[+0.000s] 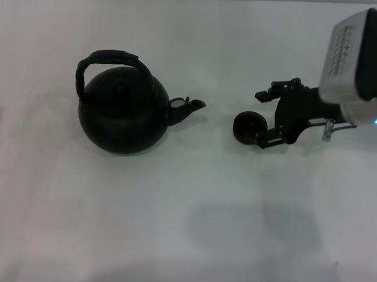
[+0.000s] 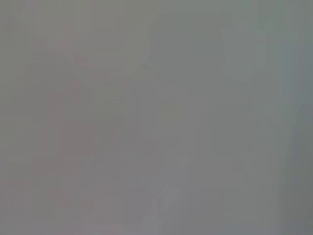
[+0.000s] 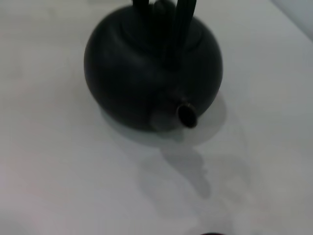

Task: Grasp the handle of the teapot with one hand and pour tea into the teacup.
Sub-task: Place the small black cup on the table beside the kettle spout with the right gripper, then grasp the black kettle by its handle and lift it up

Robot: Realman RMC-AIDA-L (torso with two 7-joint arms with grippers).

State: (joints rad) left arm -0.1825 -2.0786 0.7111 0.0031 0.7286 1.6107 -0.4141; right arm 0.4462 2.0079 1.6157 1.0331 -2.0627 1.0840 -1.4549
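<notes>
The teapot [image 1: 122, 110] stands upright on the white table [image 1: 184, 229], its handle [image 1: 110, 58] arched over the lid and its spout [image 1: 189, 107] aimed at the teacup [image 1: 248, 128]. The cup sits on the spout side, a little apart from the spout's tip, probably so that a tilt of the pot would carry tea toward it.

The right gripper [image 1: 265, 120] is beyond the cup from the pot. Its black fingers [image 1: 276, 90] stand spread, one on either side of the cup's far edge, and appear to close on nothing. Whether the nearer finger touches the cup is hard to tell, since dark parts merge. The gripper looks to have just let go of the cup and to be backing away from it; nothing holds the handle yet, so pouring has not begun.

The right wrist view faces the pot spout-on: the handle is cut off at the frame's edge, and only a sliver of the cup [image 3: 211, 233] shows. The left wrist view gives a flat grey blur, and the left gripper appears nowhere.
</notes>
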